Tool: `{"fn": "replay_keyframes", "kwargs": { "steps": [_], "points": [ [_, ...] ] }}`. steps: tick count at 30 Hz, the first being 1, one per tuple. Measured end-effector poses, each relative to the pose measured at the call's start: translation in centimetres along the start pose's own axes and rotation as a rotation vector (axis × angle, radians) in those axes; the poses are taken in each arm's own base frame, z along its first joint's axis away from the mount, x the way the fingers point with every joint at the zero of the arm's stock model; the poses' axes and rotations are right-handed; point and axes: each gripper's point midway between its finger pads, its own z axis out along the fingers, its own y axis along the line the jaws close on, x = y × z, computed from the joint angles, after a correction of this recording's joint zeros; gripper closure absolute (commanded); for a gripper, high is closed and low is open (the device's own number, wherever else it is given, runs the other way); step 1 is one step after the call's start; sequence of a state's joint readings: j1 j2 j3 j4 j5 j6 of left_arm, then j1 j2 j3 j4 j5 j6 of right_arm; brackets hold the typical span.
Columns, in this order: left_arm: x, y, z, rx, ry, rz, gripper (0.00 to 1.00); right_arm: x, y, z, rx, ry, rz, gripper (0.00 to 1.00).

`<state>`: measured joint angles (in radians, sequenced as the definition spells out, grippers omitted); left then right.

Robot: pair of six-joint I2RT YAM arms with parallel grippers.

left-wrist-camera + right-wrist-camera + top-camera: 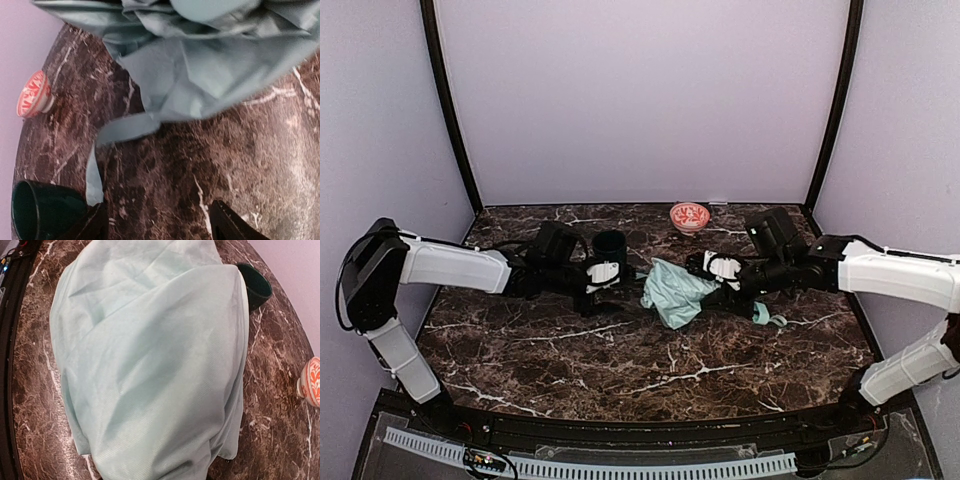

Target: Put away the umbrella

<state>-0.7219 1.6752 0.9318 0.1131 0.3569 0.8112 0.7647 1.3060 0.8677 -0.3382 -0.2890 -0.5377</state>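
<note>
Your pale mint-green fabric folding umbrella (676, 293) is collapsed but loose and unstrapped; left gripper (159, 226) gapes empty, and the right gripper (713, 288), buried in fabric, is pinching it.

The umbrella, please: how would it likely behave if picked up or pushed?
The umbrella hangs crumpled in soft folds, so it would probably flop and bunch rather than slide. Its loose strap may drag or snag. The cloth looks thin, likely light.

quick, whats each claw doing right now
left claw: open, holding nothing
right claw: closed, pinching the umbrella fabric
</note>
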Motion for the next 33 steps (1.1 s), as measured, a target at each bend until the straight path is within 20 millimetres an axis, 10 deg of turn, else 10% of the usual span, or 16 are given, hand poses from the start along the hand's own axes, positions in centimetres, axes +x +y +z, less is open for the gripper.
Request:
{"fn": "replay_keyframes", "kwargs": {
  "steps": [12,33],
  "points": [
    [-8.5,-0.6,-3.0,0.058,-0.392,-0.060,0.23,-8.4,-0.8,-6.3,-0.098,-0.192,-0.022,1.00],
    [-7.2,-0.6,0.5,0.002,-0.405,-0.113,0.62,-13.0,0.3,-10.7,-0.186,-0.338,-0.063,1.00]
  ]
}}
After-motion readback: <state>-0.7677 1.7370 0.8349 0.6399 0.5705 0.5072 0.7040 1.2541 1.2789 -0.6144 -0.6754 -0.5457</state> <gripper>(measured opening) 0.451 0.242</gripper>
